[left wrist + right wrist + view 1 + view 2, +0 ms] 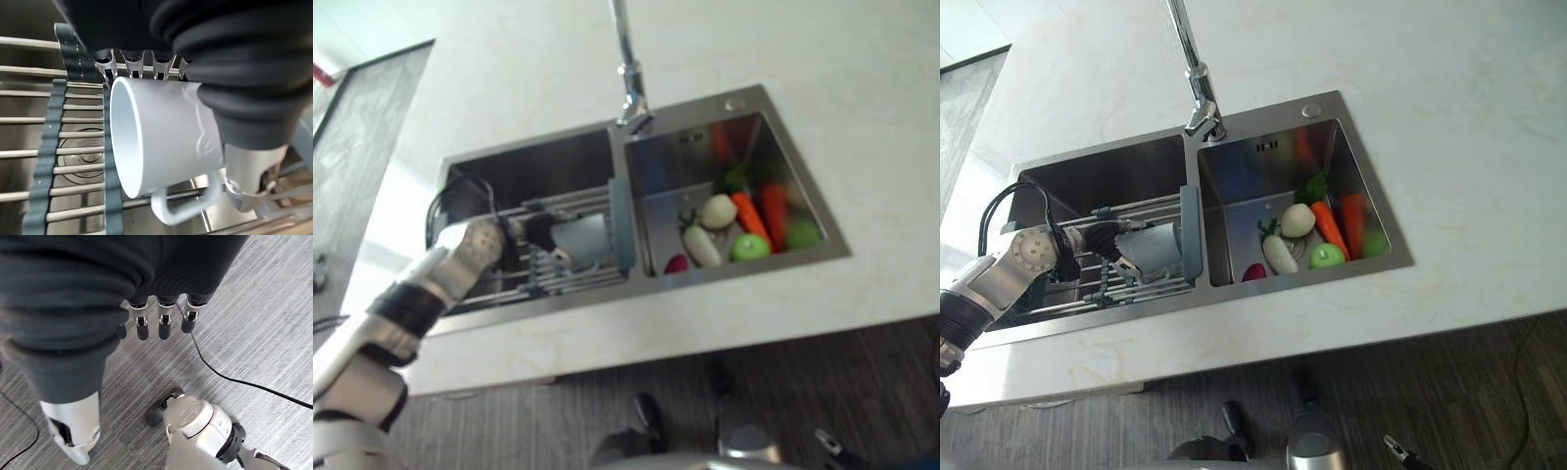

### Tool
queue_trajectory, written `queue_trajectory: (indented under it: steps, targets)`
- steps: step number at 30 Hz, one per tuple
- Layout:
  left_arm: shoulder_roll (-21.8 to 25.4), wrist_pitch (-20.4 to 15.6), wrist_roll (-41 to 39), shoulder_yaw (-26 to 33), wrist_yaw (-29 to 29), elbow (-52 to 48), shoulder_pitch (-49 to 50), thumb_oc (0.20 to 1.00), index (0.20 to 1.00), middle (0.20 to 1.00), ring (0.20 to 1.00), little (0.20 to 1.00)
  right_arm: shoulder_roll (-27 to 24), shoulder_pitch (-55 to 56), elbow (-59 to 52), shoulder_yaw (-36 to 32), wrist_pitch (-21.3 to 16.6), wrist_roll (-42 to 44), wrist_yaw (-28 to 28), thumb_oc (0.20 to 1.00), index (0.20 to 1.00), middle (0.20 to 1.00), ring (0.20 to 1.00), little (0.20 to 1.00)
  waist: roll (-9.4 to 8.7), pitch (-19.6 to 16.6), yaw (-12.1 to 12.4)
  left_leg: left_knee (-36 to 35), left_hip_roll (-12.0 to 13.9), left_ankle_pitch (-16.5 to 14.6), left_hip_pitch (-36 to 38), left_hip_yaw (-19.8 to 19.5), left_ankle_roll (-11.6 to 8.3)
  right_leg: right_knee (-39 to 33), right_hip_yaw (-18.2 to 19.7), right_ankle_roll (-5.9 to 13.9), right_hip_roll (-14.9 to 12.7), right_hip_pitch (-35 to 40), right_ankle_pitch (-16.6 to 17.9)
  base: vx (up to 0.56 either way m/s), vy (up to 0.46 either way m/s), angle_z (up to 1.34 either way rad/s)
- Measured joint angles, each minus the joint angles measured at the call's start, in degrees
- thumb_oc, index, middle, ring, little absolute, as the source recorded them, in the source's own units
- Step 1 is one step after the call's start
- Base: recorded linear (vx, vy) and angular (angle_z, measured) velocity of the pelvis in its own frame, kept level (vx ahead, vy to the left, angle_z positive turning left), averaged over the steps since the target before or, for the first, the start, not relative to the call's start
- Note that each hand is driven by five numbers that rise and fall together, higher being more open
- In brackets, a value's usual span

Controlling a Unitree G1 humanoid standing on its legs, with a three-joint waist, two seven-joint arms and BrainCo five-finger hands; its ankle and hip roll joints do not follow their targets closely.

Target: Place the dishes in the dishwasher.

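Over the sink's (pixel 1234 117) left basin, left hand (pixel 244 122) open around a white mug (pixel 161 142)
Mug lies sideways on the wire rack (pixel 44 161); right hand (pixel 161 325) hangs over floor, fingers straight and apart

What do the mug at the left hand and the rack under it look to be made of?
The mug, not yet held by the left hand, looks like glazed ceramic: opaque white, smooth, thick rim, soft sheen. The rack looks like bare metal rods, shiny and silver, joined by grey ribbed bands, likely rubber or plastic with a matte look.
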Motion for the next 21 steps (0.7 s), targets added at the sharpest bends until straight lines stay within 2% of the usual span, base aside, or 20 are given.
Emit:
queue_trajectory:
  steps: [5, 10, 18, 19, 20, 21]
  targets:
    - [0.1, -2.4, 4.3, -0.4, 4.7, 1.5, -0.9, 1.000, 1.000, 1.000, 1.000, 1.000, -0.6, -1.6, -0.4, 0.2, 0.0, 0.3, 0.0, 1.000, 1.000, 1.000, 1.000, 1.000, 0.58, 2.5, -0.3, 0.0, -0.1, 0.0, -0.9, 1.0, 0.01, 0.3, 0.9, -0.71, 0.0, -1.5, 1.0, -0.06, -0.005, -0.11]
    - [0.1, -2.9, 5.0, -0.4, 7.9, 2.2, -2.7, 1.000, 1.000, 1.000, 1.000, 1.000, -0.9, -3.3, -1.6, 0.3, -0.2, 2.2, 0.0, 1.000, 1.000, 1.000, 1.000, 1.000, 1.34, 4.0, -0.3, 0.0, -0.4, 0.1, -1.8, 1.1, 0.12, 0.0, 1.2, -0.16, -0.2, -2.5, 0.9, -0.06, 0.013, -0.02]
    - [1.1, -3.5, 7.4, -1.0, 9.4, 2.7, -8.3, 1.000, 1.000, 1.000, 1.000, 1.000, -0.9, -5.6, -2.7, 2.4, -0.5, 3.6, -0.1, 1.000, 1.000, 1.000, 1.000, 1.000, 1.37, 6.3, -0.5, 0.0, -1.2, 0.5, -3.7, 1.5, 0.51, 0.0, 2.1, 0.52, -0.9, -4.7, 1.7, -0.07, -0.004, -0.04]
    - [1.2, -3.0, 7.5, -1.2, 9.5, 2.8, -9.1, 0.953, 0.953, 0.953, 0.953, 0.953, -0.9, -5.6, -2.7, 2.4, -0.5, 3.9, -0.1, 1.000, 1.000, 1.000, 1.000, 1.000, 1.22, 6.4, -0.5, 0.0, -1.2, 0.5, -3.9, 1.5, 0.57, 0.0, 2.1, 0.51, -0.9, -4.9, 1.7, -0.04, -0.020, 0.00]
    - [1.3, -3.1, 7.9, -1.2, 9.5, 2.8, -9.2, 0.630, 0.630, 0.630, 0.630, 0.630, -0.9, -5.6, -2.7, 2.4, -0.5, 4.3, -0.1, 1.000, 1.000, 1.000, 1.000, 1.000, 1.22, 6.4, -0.5, 0.0, -1.1, 0.5, -3.9, 1.5, 0.57, 0.0, 2.1, 0.51, -0.9, -4.9, 1.7, -0.04, -0.022, 0.00]
    - [1.3, -3.1, 8.5, -1.1, 9.6, 2.7, -9.5, 0.200, 0.200, 0.200, 0.200, 0.200, -0.9, -5.7, -2.7, 2.4, -0.5, 4.4, -0.1, 1.000, 1.000, 1.000, 1.000, 1.000, 1.22, 6.4, -0.5, 0.0, -1.1, 0.5, -3.9, 1.5, 0.57, 0.0, 2.0, 0.50, -0.9, -4.9, 1.7, 0.00, 0.000, 0.00]
